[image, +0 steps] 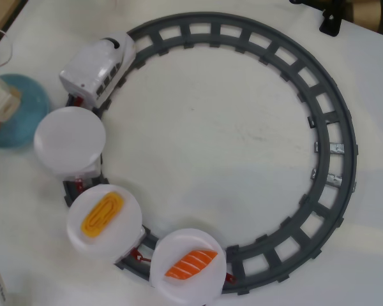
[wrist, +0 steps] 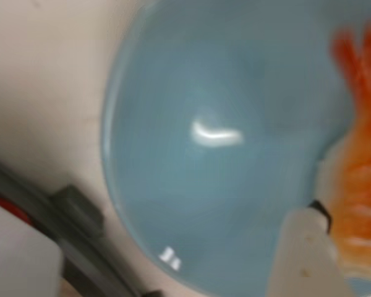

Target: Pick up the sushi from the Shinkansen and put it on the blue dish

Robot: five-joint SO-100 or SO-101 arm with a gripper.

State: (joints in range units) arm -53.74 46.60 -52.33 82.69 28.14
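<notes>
Shrimp first, right up against the wrist lens: the small toy shrimp nigiri (wrist: 358, 179), orange striped with a red forked tail, fills the right edge of the wrist view, with a white gripper finger (wrist: 306, 257) pressed along its left side. The gripper (wrist: 334, 247) looks clamped on the piece, though its other finger is out of frame. Below it spreads the round, glossy light-blue dish (wrist: 222, 154), so the sushi hangs over the dish's right part; whether it touches the glaze yet is hard to say through the blur.

Up in the overhead view, the dish (image: 22, 105) peeks in at the far left edge with the arm's pale tip over it. Just beside it runs the white toy bullet train (image: 97, 69) on its grey circular track (image: 319, 127). The first round white plate (image: 70, 140) is bare, the next carries a yellow egg piece (image: 102, 214), the last an orange white-striped salmon piece (image: 190, 264).

My read: release time. The dish centre is open, plenty of room to set down. Watch the track edge (wrist: 74, 216) close by the dish's rim, though; retreat upward, not sideways, over the white tabletop (image: 210, 127).
</notes>
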